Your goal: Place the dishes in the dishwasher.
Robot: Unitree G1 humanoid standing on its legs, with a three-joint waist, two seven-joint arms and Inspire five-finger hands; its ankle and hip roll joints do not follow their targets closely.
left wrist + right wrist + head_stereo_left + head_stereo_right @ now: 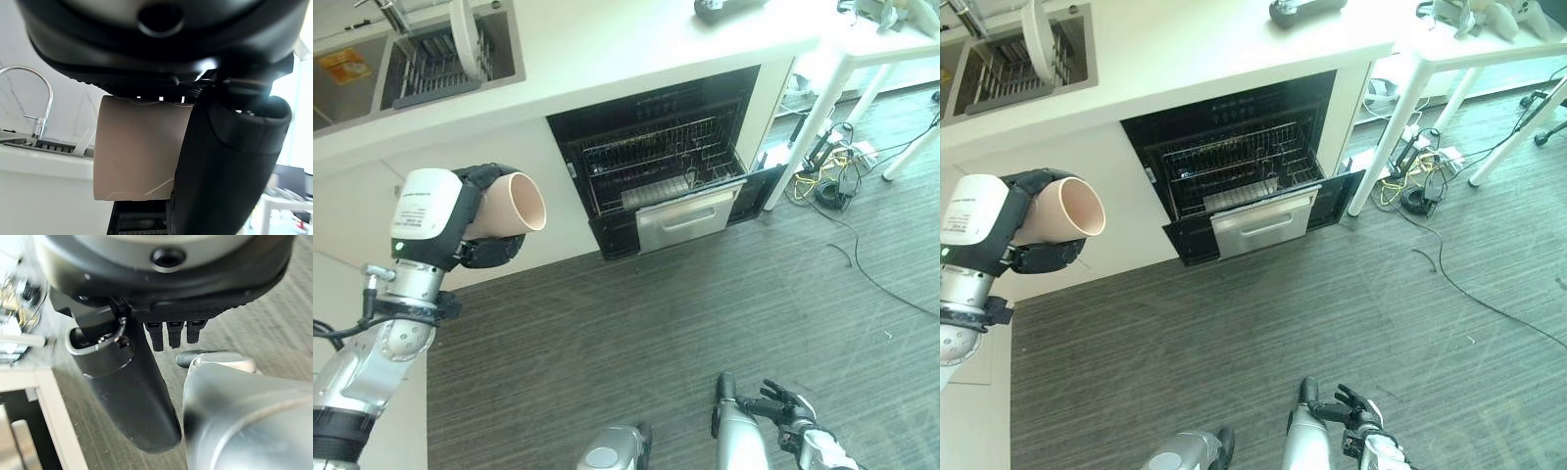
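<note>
Lying on its side in the left hand (475, 220), whose fingers curl round its body, the beige cup (514, 204) looks light, rigid and smooth, best held mid-wall; the open dishwasher (661, 181) stands well apart. The right hand (783, 406) hangs low, fingers relaxed.

Kitchen: white counter (636, 49), sink (431, 59), open dishwasher (656, 171).

White counter (636, 49): sink (431, 59) with rack, dark object (724, 9). Floor (656, 333): cables (832, 176).
</note>
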